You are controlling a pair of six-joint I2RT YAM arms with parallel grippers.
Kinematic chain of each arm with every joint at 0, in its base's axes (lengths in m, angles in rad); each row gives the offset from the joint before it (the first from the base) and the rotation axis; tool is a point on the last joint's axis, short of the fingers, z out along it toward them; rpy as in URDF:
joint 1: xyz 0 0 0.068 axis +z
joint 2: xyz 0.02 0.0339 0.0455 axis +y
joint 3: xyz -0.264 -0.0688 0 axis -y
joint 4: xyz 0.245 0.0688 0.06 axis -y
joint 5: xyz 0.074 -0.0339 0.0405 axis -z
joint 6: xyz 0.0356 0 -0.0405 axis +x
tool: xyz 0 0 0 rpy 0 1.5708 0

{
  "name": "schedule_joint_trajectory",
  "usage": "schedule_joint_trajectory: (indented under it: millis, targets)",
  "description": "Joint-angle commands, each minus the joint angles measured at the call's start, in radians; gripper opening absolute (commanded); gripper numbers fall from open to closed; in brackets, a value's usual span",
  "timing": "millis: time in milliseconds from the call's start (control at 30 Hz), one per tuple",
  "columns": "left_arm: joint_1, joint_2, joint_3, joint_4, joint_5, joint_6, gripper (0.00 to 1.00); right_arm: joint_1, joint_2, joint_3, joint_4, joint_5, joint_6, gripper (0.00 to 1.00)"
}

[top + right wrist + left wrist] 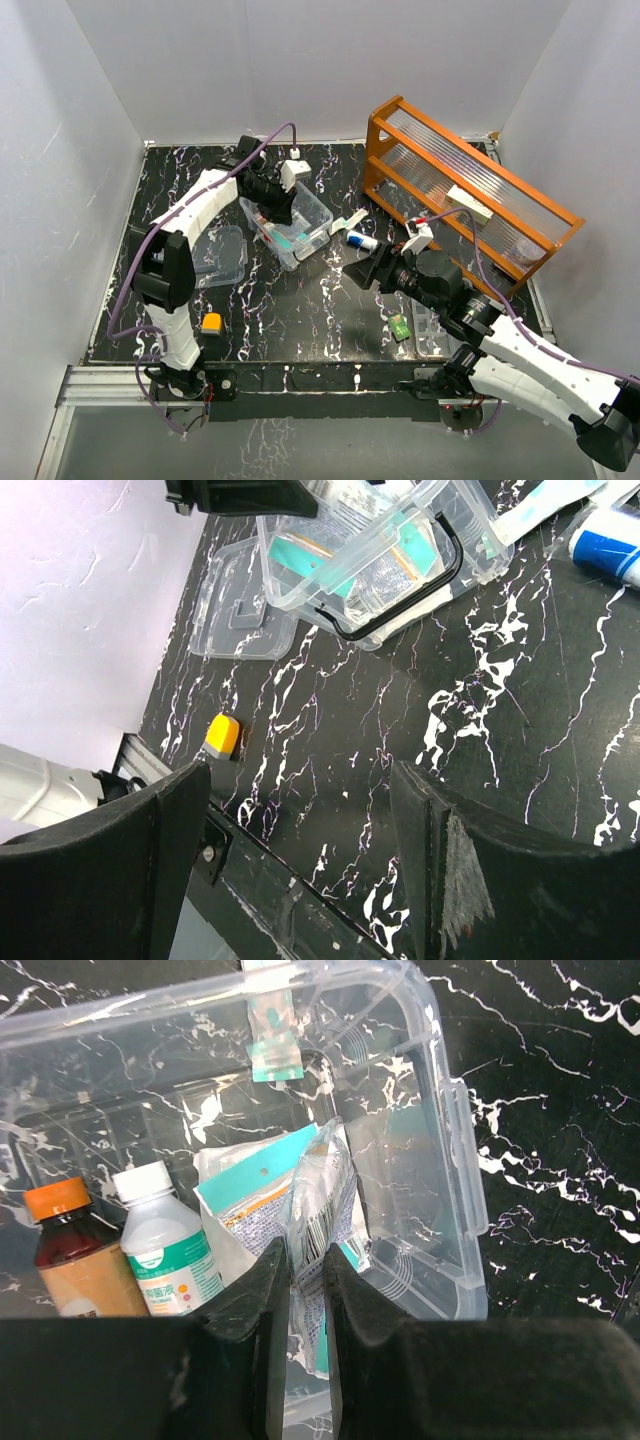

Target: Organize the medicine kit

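Toward the back-left of the black marble table (300,310), the medicine kit (300,228) stood open-topped; a clear plastic box, set at an angle to the table edges, well apart from the orange wooden rack (470,190) at the back-right. L gripper (272,205) reached down into the box from above; in the L wrist view its jaws were pressed nearly together on a clear packet (325,1215) w/ a printed barcode, pinching its lower edge, packet upright betw. the fingers. Just beside that packet, inside the same box, leaned a flat teal-edged sachet (255,1185); further L lay a white bottle (160,1250) w/ a teal label, and next to it a brown bottle (70,1250) w/ an orange cap, both on their sides, touching or nearly so.

A clear flat lid-like piece (222,255) lay on the table just L of the kit, apart from it. Near the front-left edge sat a small orange-yellow item (211,322); what it was, can't tell. Betw. the kit and the rack lay a blue-and-white tube (362,240) on its side, and a white-and-teal strip (348,222) close by.

R gripper (368,270) hovered above the table mid-right, fingers spread wide w/ nothing betw. them; R wrist view showed only bare tabletop in the gap, kit ahead at the top of frame. By the R arm's forearm lay a small green item (401,327) and a clear compartmented piece (425,335); detail too small to make out.
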Motion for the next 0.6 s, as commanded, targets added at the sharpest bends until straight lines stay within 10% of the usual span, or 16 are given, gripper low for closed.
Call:
schedule_joint_trajectory:
  millis: [0,567]
  targets:
    - [-0.001,0.018,-0.003,-0.023,0.070,0.038,0.00,-0.002,-0.014,-0.006,0.033,0.031,-0.003,0.71]
    - [-0.001,0.102,0.036,-0.160,0.103,0.142,0.00,-0.002,-0.087,0.026,-0.064,0.172,-0.022,0.71]
